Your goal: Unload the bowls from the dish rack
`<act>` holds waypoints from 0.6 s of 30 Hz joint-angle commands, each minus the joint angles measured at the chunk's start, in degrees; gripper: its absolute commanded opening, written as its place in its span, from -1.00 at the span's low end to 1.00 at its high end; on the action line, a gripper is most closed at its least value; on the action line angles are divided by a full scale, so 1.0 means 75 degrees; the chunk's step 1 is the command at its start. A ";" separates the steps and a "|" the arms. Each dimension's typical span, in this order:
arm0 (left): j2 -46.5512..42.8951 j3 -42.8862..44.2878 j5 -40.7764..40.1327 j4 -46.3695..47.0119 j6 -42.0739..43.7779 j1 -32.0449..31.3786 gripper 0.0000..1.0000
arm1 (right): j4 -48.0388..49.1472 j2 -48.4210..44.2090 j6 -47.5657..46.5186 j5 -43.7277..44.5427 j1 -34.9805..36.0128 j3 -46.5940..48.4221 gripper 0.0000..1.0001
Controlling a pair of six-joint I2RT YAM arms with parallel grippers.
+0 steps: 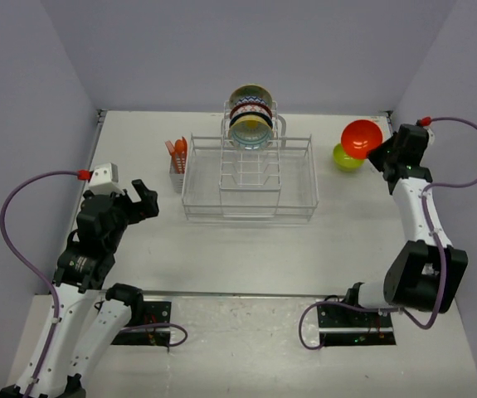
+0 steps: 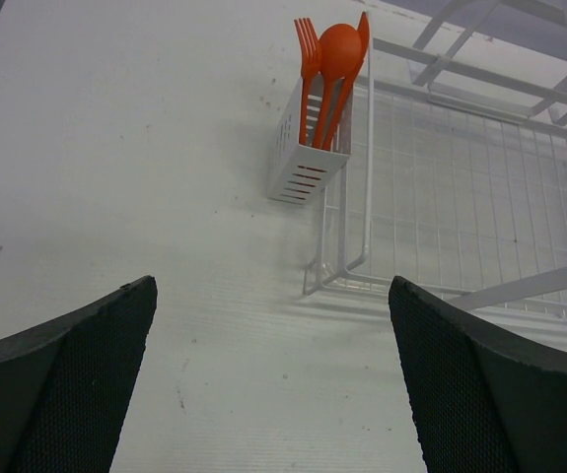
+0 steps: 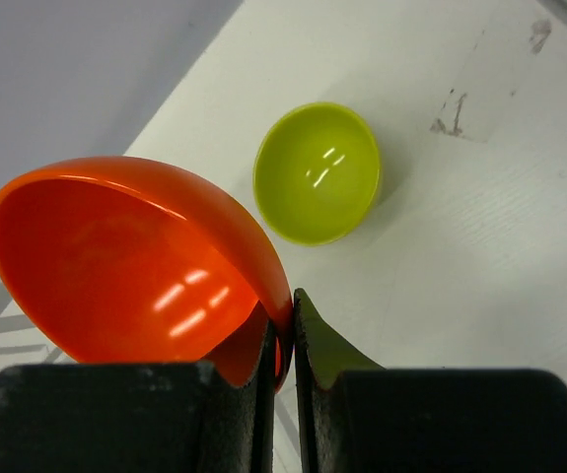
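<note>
The white wire dish rack [image 1: 249,177] stands mid-table; its near left corner shows in the left wrist view [image 2: 441,227]. Three bowls stand on edge in its far central slots: cream [image 1: 247,93], dark red-patterned [image 1: 250,109] and pale teal [image 1: 250,133]. The lime-green bowl [image 1: 345,160] sits on the table at the right, also in the right wrist view [image 3: 318,172]. My right gripper [image 1: 381,156] is shut on the rim of the orange bowl [image 3: 125,266], held tilted above and beside the green one [image 1: 361,138]. My left gripper [image 1: 144,199] is open and empty, left of the rack.
Orange utensils [image 2: 330,69] stand in the white cutlery holder [image 1: 177,174] on the rack's left side. Grey walls enclose the table on the left, back and right. The right arm stands close to the right wall.
</note>
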 commanded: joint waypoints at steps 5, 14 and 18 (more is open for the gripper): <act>0.0021 -0.0060 -0.0115 0.0306 0.0102 -0.0146 1.00 | 0.0304 0.1490 0.0700 -0.0715 -0.0163 0.0884 -1.00; 0.0068 -0.0049 -0.0279 0.0259 0.0044 -0.0240 1.00 | -0.0504 0.3166 0.0594 -0.0505 -0.0175 0.2255 -0.96; 0.0103 -0.0037 -0.0314 0.0224 0.0032 -0.0251 1.00 | -0.0657 0.3542 0.0477 -0.0493 -0.0198 0.2431 -0.89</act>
